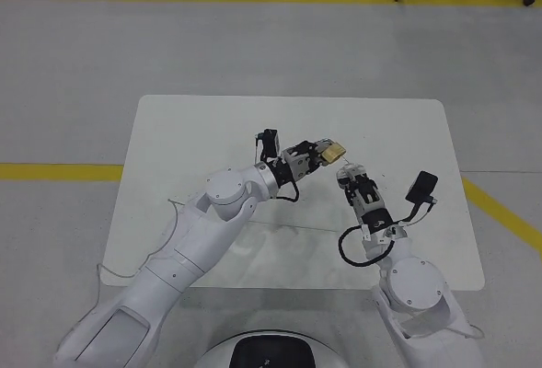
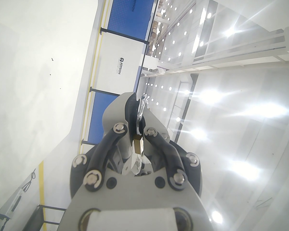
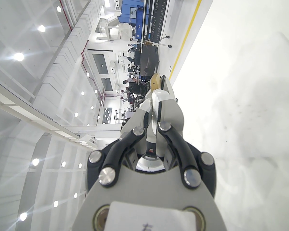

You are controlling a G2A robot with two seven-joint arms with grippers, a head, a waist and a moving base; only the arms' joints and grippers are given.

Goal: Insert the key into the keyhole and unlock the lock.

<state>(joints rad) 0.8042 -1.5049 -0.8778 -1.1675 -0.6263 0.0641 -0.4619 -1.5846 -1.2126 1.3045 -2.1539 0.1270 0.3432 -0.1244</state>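
Note:
Above the middle of the white table (image 1: 188, 138), my left gripper (image 1: 318, 154) is shut on a brass padlock (image 1: 333, 149), held up off the surface. In the left wrist view the padlock (image 2: 137, 146) sits deep between the closed fingers of the left gripper (image 2: 137, 108). My right gripper (image 1: 351, 180) is shut on a silver key (image 1: 346, 169), whose tip points at the padlock from just beside it. In the right wrist view the key (image 3: 154, 114) lies edge-on in the right gripper (image 3: 157, 98), with the padlock (image 3: 155, 82) just past its tip. Whether the key touches the keyhole is hidden.
The table's bare top stretches on all sides under both arms. A yellow floor line (image 1: 40, 171) runs past the table's left edge and another (image 1: 514, 221) past its right.

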